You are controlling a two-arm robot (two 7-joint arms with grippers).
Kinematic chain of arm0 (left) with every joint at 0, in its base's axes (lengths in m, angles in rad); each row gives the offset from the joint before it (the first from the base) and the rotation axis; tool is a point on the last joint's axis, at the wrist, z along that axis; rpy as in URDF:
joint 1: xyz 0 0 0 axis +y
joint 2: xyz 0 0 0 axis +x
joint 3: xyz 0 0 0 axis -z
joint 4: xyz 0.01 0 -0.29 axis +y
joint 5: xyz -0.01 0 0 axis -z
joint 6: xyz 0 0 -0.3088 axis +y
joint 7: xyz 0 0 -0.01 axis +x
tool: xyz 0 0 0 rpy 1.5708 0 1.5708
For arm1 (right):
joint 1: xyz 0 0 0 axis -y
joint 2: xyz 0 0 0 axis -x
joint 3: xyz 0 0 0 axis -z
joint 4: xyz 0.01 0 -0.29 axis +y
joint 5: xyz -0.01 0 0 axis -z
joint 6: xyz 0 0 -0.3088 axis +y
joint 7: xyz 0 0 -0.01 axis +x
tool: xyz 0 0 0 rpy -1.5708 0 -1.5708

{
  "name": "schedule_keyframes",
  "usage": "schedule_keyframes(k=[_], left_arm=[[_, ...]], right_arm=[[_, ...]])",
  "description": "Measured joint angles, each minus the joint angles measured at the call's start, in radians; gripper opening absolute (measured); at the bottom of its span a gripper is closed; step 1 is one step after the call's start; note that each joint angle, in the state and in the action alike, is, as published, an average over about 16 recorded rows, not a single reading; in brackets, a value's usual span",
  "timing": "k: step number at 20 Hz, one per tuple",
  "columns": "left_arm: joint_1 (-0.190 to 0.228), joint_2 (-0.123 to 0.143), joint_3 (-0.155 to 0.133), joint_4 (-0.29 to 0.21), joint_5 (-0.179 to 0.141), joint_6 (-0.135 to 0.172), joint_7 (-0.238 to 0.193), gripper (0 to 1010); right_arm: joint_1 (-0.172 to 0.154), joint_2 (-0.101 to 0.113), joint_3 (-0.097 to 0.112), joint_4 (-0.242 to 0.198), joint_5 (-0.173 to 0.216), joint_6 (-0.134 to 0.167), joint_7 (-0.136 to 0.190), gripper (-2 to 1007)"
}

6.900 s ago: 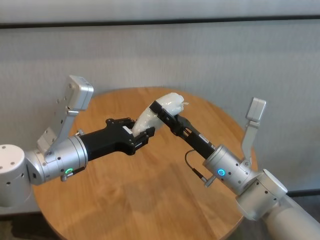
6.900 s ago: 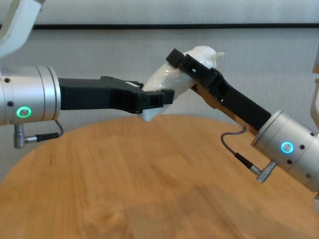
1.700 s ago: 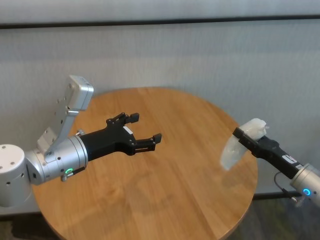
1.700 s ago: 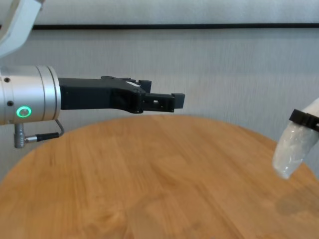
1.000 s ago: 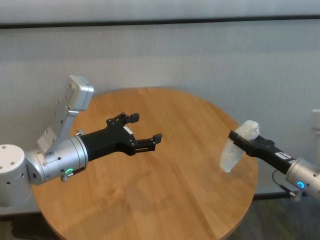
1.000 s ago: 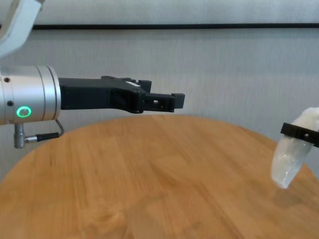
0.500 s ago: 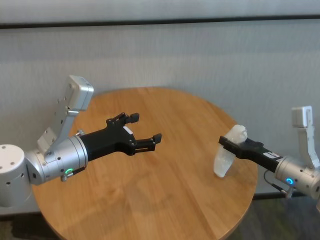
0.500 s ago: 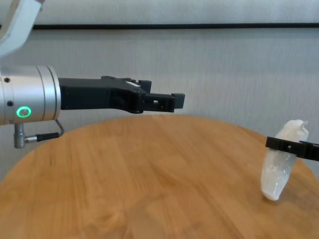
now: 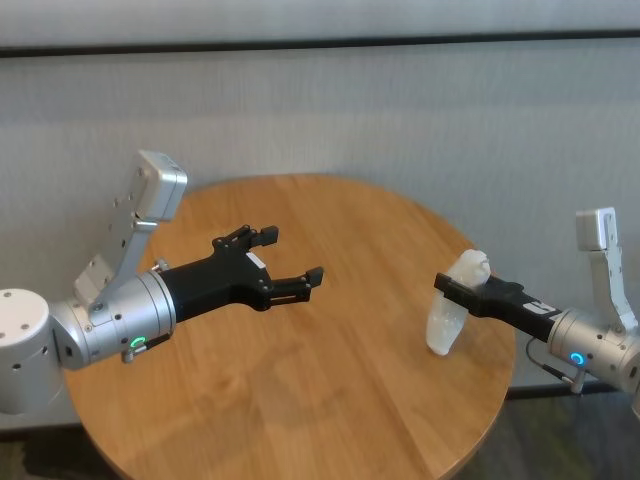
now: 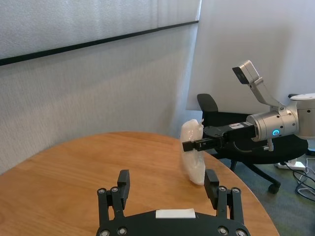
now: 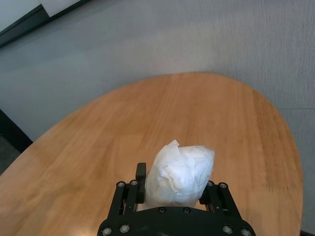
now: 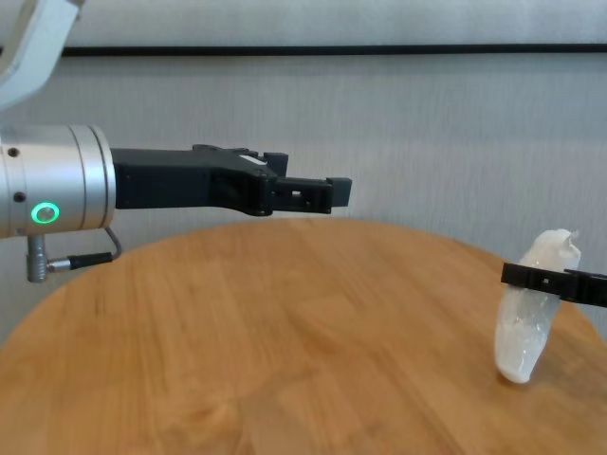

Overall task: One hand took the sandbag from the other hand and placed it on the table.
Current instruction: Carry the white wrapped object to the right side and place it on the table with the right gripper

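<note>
Right gripper point(image 9: 447, 287) lowered sandbag point(image 9: 447, 312) onto table point(image 9: 330, 400), level

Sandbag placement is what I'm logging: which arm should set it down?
Right. The right gripper holds the sandbag with its tip at the table; the left gripper hangs open, apart.

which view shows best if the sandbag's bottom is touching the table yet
The chest view: side-on, the sandbag hangs upright in the right gripper, its lower end at the table. Head and left wrist views look from farther off; the right wrist view shows only its top.
</note>
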State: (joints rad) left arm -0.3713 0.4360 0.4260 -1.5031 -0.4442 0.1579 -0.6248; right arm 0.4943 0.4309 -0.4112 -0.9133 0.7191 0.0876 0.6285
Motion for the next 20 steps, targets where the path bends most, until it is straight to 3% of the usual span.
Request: schedule_keyframes(k=[13,20], left_arm=[[0.0,0.0,0.0,0.0,0.0,0.0,0.0,1002],[0.0,0.0,0.0,0.0,0.0,0.0,0.0,1002]], right_arm=[[-0.008,0.001,0.004,-0.008,0.008,-0.006,-0.003,907],[-0.005,0.003,0.001,-0.01,-0.003,-0.01,-0.013,996]])
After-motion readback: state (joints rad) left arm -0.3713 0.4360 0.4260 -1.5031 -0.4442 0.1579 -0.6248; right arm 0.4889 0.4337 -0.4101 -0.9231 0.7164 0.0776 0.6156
